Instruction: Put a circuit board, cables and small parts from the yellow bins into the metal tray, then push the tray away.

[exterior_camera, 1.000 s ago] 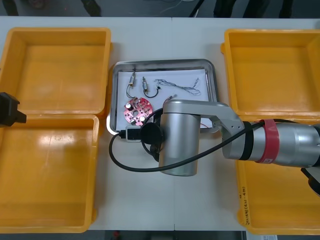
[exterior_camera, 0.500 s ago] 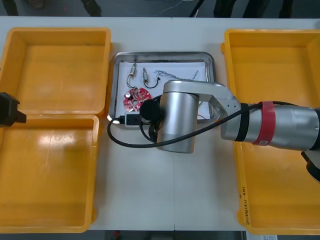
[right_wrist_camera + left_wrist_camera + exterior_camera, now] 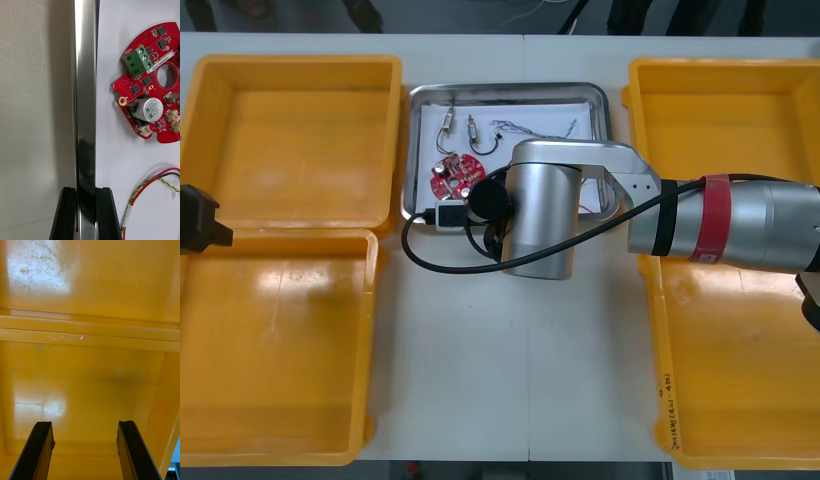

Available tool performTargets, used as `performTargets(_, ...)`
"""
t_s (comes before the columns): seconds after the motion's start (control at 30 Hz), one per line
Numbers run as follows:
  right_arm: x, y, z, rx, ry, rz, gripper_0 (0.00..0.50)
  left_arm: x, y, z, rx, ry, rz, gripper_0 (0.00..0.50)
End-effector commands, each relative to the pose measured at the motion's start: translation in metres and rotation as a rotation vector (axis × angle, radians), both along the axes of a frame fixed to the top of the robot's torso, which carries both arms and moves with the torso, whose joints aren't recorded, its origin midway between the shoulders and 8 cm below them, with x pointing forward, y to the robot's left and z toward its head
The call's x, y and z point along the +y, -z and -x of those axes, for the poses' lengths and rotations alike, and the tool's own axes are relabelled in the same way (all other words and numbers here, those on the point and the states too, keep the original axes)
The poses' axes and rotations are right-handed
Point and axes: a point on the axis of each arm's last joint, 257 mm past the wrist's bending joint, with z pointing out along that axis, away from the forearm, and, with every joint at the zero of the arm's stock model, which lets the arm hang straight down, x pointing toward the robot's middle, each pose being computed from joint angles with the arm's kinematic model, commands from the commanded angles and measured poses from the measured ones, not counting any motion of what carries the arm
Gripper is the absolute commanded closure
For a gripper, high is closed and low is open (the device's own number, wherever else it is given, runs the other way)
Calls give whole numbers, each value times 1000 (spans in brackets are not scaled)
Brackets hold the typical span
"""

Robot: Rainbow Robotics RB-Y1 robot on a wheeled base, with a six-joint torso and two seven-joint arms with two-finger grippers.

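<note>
- Currently clamped narrow on metal tray (image 3: 84,93) rim with right gripper (image 3: 87,215); stiff, slick, probably light, so grip rim squarely.
- Left gripper (image 3: 84,450) spread wide above yellow bin (image 3: 90,390).

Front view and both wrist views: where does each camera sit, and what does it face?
Front: above the arms, looking steeply down at the table; right arm over the tray, left gripper at the left edge.
Right wrist: on that arm, facing the tray rim the right gripper is shut on.
Left wrist: on that arm, facing into a yellow bin; its gripper open.
Shared: front and right wrist both show tray and circuit board.
</note>
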Motion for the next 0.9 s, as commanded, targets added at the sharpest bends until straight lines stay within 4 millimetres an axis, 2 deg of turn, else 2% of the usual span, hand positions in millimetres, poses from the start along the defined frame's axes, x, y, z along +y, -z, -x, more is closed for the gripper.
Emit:
performTargets(0.03, 0, -30, -21, -58, 2, -12, 500, 14, -13, 5, -18, 44, -74, 0)
performTargets(0.37, -1, -52, -42, -107, 0, -12, 500, 14, -13, 5, -18, 44, -74, 0)
performTargets(0.9, 12, -68, -67, -132, -54, -51, 500, 14, -13, 5, -18, 44, -74, 0)
